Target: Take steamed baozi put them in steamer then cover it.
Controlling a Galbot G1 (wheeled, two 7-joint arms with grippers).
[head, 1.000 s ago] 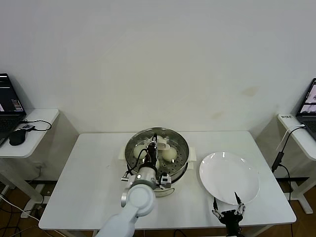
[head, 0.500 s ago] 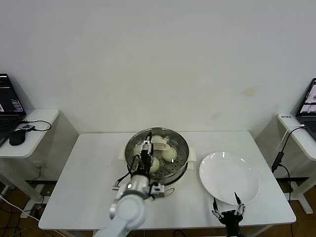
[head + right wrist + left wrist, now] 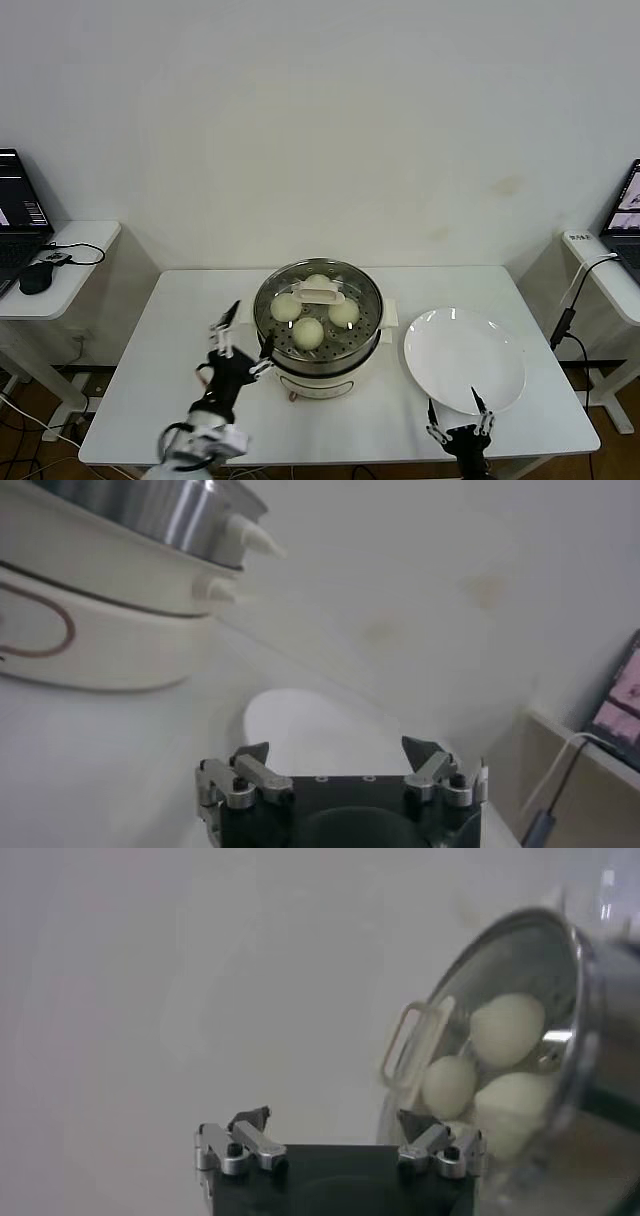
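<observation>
Baozi [image 3: 308, 333], four, sit under the cover [image 3: 318, 293]; left gripper [image 3: 243, 341] spread wide beside the steamer [image 3: 330, 368], right gripper [image 3: 456, 411] apart near the plate [image 3: 465, 358].

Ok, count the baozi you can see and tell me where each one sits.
4, all in the steamer under the cover: left baozi, front baozi, right baozi, back baozi partly behind the handle.

Far baozi [image 3: 317, 281] was partly hidden behind cover's handle [image 3: 317, 294]. Steamer [image 3: 590, 1038] ran off left wrist pic's edge. Right gripper [image 3: 458, 425] & its arm were cut by head view's near edge. Laptops at both sides were cropped, screens too small to read.
</observation>
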